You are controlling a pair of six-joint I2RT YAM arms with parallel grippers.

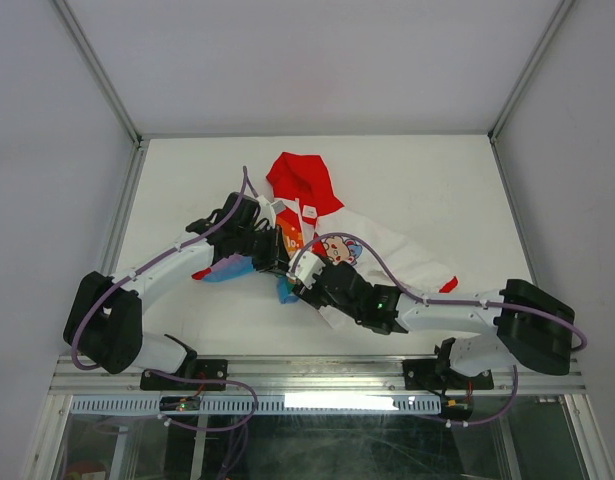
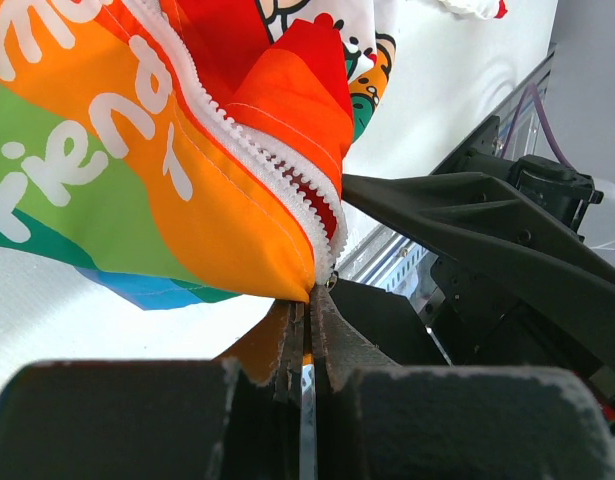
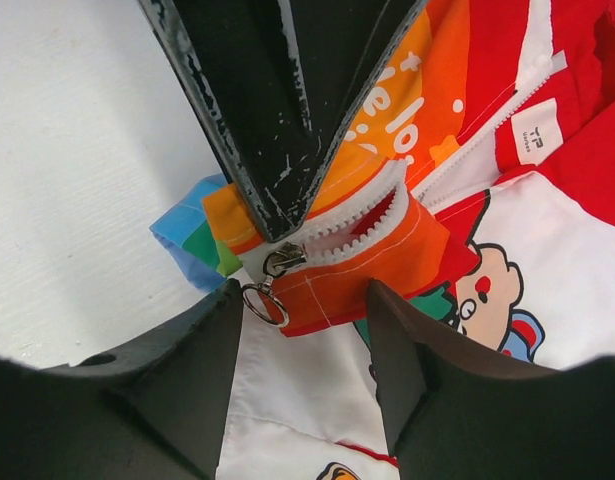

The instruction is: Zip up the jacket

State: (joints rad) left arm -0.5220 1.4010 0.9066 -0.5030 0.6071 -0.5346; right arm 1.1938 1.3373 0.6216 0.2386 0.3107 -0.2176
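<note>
Left gripper (image 2: 307, 312) clamps the jacket (image 2: 137, 150) hem; right gripper (image 3: 302, 300), open around the seemingly off-centre pull ring (image 3: 264, 302), may close on fabric instead.

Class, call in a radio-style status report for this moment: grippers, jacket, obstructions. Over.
Left gripper shut on jacket hem beside the slider. Right gripper open, pull ring between its fingers. Zipper teeth apart above slider; nothing blocking.

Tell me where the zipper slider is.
In the right wrist view, left of centre, the zipper slider sits on the jacket hem, just below the left gripper and above the right gripper.
</note>
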